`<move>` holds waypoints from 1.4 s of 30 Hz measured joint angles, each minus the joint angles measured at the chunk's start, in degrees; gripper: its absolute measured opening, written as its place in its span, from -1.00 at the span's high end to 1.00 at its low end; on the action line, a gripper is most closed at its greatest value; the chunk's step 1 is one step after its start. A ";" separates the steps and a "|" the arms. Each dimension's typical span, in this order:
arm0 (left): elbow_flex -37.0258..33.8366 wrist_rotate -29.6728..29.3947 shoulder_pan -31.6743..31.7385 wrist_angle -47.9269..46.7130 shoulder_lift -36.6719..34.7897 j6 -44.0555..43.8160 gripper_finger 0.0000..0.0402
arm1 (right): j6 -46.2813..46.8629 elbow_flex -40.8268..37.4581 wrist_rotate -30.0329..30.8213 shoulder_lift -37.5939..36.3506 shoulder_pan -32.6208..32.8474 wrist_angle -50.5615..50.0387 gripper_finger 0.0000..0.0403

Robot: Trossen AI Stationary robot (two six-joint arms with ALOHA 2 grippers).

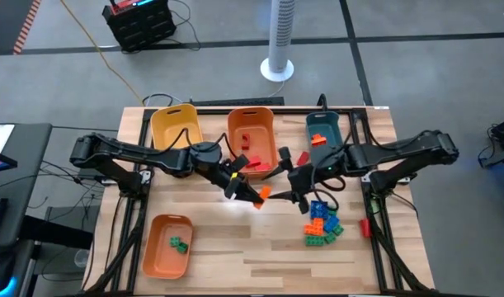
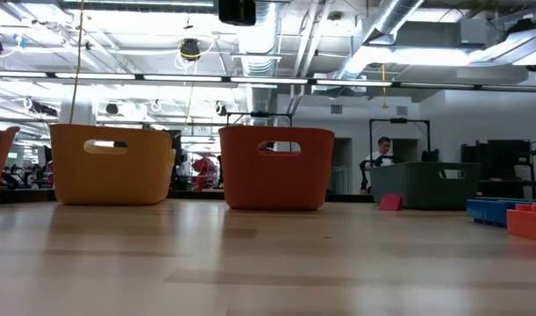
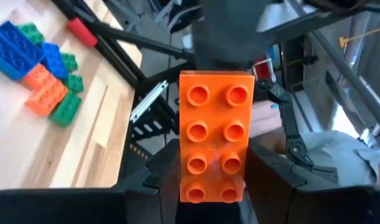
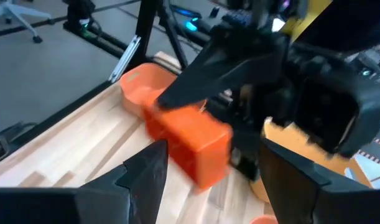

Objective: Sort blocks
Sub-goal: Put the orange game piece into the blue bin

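Where the pale wood-plank table (image 1: 235, 247) stands on grey concrete, ducted ceilings and a distant person (image 2: 383, 158) show beyond. No legible writing. Left gripper (image 1: 250, 196), mid-table, clenches a glossy orange brick (image 3: 216, 135) with eight round studs. Right gripper (image 1: 294, 194) faces it, fingers spread, empty. Remaining blocks (image 1: 322, 223) lie heaped near right, beside smooth plastic bins (image 1: 252, 132).

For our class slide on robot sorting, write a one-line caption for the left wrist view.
Left gripper holds an orange block above the table, loose blocks beyond.
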 joint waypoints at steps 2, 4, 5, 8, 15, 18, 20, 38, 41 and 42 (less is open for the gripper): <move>0.00 1.09 0.00 -0.57 0.00 0.00 0.29 | -0.17 1.55 -0.25 1.22 -0.01 -0.40 -0.29; 0.00 1.84 0.00 -0.90 -0.11 0.00 0.29 | -0.42 2.79 -0.80 2.30 0.01 -0.62 -0.29; 0.00 2.13 -0.02 -0.91 -0.15 0.00 0.29 | -0.44 3.21 -0.98 2.88 0.04 -0.61 -0.28; 0.00 2.92 0.00 -1.44 -0.12 -0.02 0.29 | -0.12 3.53 -2.19 3.90 0.04 -0.89 -0.22; -0.02 3.65 -0.04 -1.49 -0.11 -0.02 0.29 | -0.38 3.58 -3.07 4.59 1.57 -0.01 -0.02; -0.02 3.58 -0.04 -1.59 -0.09 -0.02 0.29 | -0.38 3.58 -3.07 4.60 1.73 -0.50 0.09; -0.02 3.50 -0.04 -1.61 -0.09 -0.02 0.29 | -0.36 3.58 -3.09 4.60 1.75 -0.53 0.18; 0.00 1.07 6.42 -4.31 -0.21 3.58 -0.05 | 4.10 3.62 1.13 2.17 -2.57 -7.87 0.56; 0.02 -0.04 9.43 -4.41 -0.64 6.34 -0.08 | 4.12 3.62 1.20 0.74 -4.42 -10.89 0.56; 0.02 -0.39 10.52 -4.69 -0.84 7.07 -0.09 | 4.14 3.62 1.25 0.30 -5.10 -12.20 0.56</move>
